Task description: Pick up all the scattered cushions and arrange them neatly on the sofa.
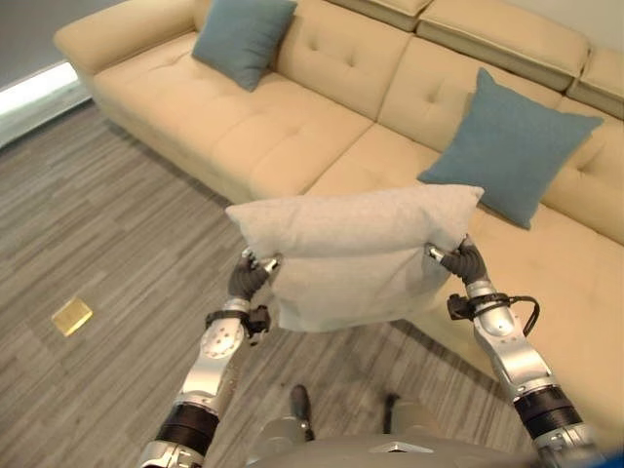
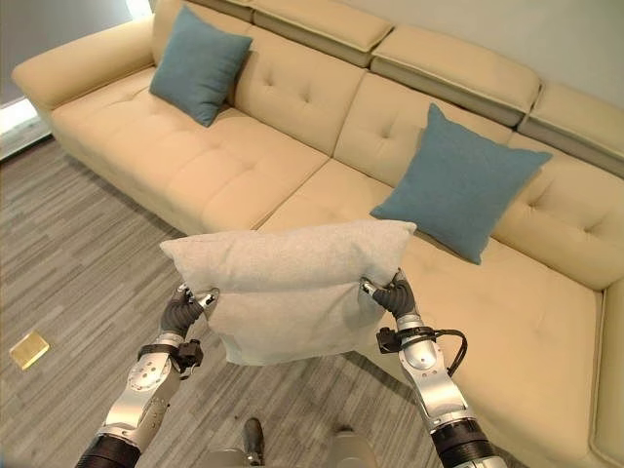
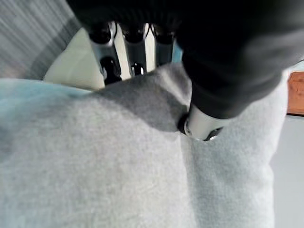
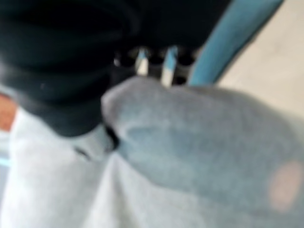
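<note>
Nearest you, both arms are raised in front of the robot with one grey cushion (image 1: 356, 255) stretched between them, held clear of the floor. Your left robot hand (image 1: 250, 276) pinches the cushion's left edge: in the left wrist view its fingers (image 3: 110, 65) lie behind the fabric and the thumb presses a dent into the front. Your right robot hand (image 1: 463, 259) grips the right edge the same way, thumb dug into the cloth in its wrist view. The cushion is soft and square, of a felt-like pale grey fabric, its top edge pulled straight and its lower part sagging.

Below and to the left is the floor (image 1: 107, 234), laid in grey wood-grain planks. On it at the near left lies one small flat yellow square (image 1: 71, 316).

Beyond the cushion stands the sofa (image 1: 322, 117), a long cream piece with smooth button-tufted seats and backrest, and padded headrest blocks along the far top. You have two blue cushions on it, both square, in a woven teal fabric. One blue cushion (image 1: 507, 144) leans against the backrest on the right, tipped onto a corner, just behind the grey one. The other blue cushion (image 1: 243, 37) leans against the backrest at the far left, near the arm.
</note>
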